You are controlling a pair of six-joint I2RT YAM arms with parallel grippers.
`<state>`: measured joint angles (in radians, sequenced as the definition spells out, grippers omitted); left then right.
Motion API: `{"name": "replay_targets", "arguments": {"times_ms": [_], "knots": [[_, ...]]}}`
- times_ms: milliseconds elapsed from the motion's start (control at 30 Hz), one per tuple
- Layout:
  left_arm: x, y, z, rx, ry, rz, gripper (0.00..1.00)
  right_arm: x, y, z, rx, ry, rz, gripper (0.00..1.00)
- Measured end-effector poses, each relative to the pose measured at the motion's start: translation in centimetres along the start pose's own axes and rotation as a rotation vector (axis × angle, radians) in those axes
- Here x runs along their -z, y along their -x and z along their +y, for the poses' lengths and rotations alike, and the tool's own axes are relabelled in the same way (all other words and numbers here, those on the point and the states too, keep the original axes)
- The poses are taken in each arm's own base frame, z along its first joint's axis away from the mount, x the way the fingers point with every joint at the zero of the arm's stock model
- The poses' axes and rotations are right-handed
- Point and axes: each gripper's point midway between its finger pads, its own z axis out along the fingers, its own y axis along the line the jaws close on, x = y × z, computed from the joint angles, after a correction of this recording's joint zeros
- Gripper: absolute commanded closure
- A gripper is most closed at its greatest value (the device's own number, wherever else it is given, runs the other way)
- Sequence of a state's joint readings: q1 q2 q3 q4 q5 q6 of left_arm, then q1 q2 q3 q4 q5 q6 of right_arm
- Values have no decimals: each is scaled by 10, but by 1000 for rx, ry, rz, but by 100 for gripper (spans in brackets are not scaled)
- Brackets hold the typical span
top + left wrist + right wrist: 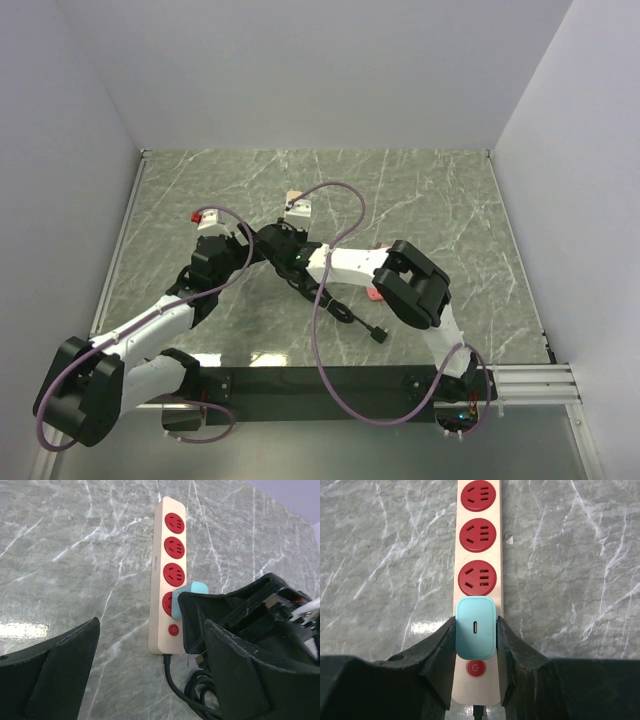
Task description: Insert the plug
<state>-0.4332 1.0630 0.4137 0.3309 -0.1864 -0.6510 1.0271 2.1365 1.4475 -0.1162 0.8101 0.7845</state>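
right claw (475,632) pinching the pale blue plug (475,641) by its 2 sides, over the 4th red socket of the beige power strip (479,545), just above the red switch (475,668). the other 3 sockets are bare. the strip lies on the marble table (450,220), about midway between its left and right edges, nearer the far edge. left claw (150,680) spread wide near the strip's cord end, holding nothing.

Teal plug (475,628) stands on cream power strip (478,556), covering one socket.
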Motion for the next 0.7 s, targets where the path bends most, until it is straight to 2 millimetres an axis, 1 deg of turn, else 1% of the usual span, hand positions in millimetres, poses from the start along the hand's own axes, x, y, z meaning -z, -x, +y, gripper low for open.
{"name": "replay_targets", "arguments": {"times_ms": [33, 100, 133, 167, 200, 233, 267, 333, 367, 400, 433, 500, 533, 567, 633, 700], "knots": [[0, -1, 1, -2, 3, 1, 8, 0, 1, 0, 2, 6, 6, 99], [-1, -3, 3, -5, 10, 9, 8, 4, 9, 3, -6, 25, 7, 90], [-2, -5, 4, -6, 14, 14, 8, 5, 11, 3, -5, 33, 11, 86], [-2, -6, 5, -8, 17, 17, 7, 5, 12, 3, -9, 42, 16, 79], [-2, -6, 5, -8, 18, 19, 7, 6, 12, 3, -9, 52, 23, 75], [-2, -6, 5, -8, 18, 19, 7, 6, 13, 2, -6, 60, 30, 70], [-2, -6, 5, -8, 19, 19, 7, 7, 14, 2, -3, 70, 35, 60], [-2, -6, 5, -8, 20, 18, 7, 7, 16, 3, 4, 84, 46, 52], [-2, -6, 6, -9, 24, 18, 6, 8, 15, 4, 10, 98, 56, 41], [-2, -6, 7, -9, 27, 17, 6, 11, 7, 7, 30, 126, 99, 36], [-1, -6, 7, -9, 30, 16, 6, 16, -6, 7, 61, 149, 141, 30], [-1, -4, 9, -12, 39, 8, 6, 25, -35, 2, 135, 172, 218, 25], [0, -2, 12, -13, 52, 3, 6, 29, -45, -1, 167, 178, 245, 21], [0, -1, 12, -13, 54, 0, 6, 31, -50, -3, 197, 186, 260, 18], [0, 0, 12, -12, 54, -3, 6, 37, -52, 0, 222, 212, 273, 11], [1, 1, 11, -11, 52, -9, 6, 41, -51, 0, 240, 233, 278, 9]]}}
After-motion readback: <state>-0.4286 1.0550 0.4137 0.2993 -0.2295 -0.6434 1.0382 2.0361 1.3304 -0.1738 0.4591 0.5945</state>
